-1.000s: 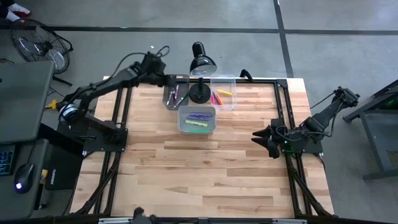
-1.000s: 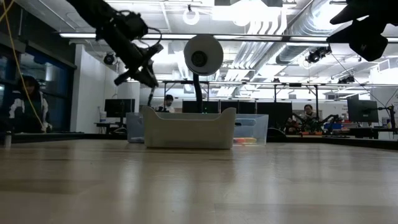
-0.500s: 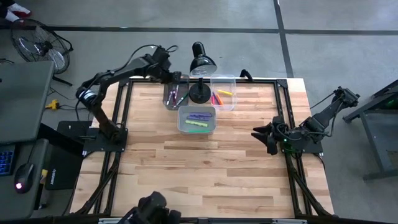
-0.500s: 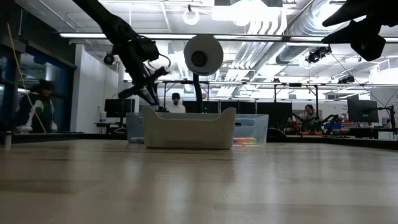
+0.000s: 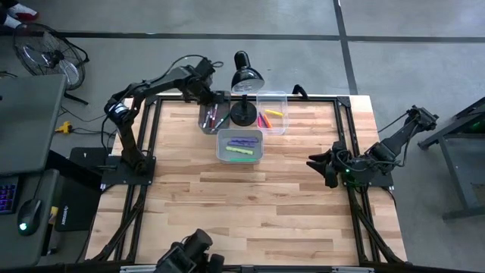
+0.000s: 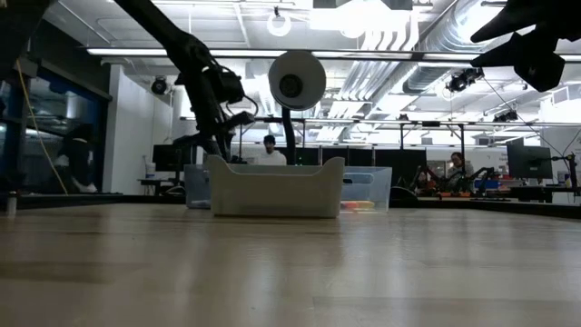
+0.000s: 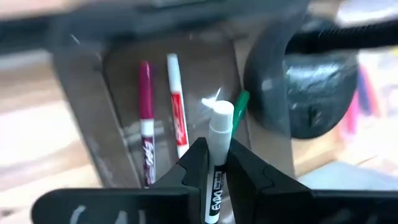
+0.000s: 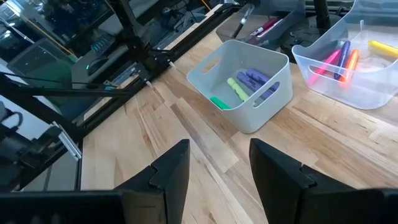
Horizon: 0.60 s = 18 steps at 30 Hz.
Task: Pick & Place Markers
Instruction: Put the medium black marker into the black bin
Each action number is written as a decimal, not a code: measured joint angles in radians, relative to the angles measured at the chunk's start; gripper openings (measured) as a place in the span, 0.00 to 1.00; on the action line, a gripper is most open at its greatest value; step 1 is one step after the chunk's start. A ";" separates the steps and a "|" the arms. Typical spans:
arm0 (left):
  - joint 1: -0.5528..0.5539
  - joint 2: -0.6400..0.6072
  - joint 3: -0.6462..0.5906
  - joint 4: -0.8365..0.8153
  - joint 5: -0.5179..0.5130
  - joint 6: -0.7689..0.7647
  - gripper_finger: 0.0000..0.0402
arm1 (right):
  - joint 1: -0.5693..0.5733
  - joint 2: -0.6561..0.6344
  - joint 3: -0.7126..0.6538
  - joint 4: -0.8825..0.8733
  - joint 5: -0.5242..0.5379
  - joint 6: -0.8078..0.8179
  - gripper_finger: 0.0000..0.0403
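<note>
White marker pinched in left claw above grey bin.

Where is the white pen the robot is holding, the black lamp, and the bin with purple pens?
white marker [image 7: 219,124], left wrist view, on its cap.
black lamp [image 5: 245,72], high view, on its shade.
white bin [image 8: 264,102], right wrist view, on its side wall.
</note>
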<state>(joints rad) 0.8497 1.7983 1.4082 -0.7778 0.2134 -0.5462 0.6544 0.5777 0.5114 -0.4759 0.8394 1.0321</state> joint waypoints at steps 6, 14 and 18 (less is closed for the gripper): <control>-0.029 0.022 0.000 -0.024 -0.028 0.015 0.09 | 0.000 0.006 0.000 -0.001 0.003 0.000 0.39; -0.046 0.025 0.000 -0.027 -0.069 0.016 0.13 | 0.000 0.046 0.000 0.001 -0.010 0.025 0.39; -0.045 0.025 0.000 -0.028 -0.070 0.017 0.21 | 0.000 0.065 0.000 0.002 -0.034 0.036 0.39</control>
<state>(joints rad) 0.8046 1.8236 1.4078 -0.8055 0.1432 -0.5291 0.6542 0.6430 0.5110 -0.4740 0.8056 1.0683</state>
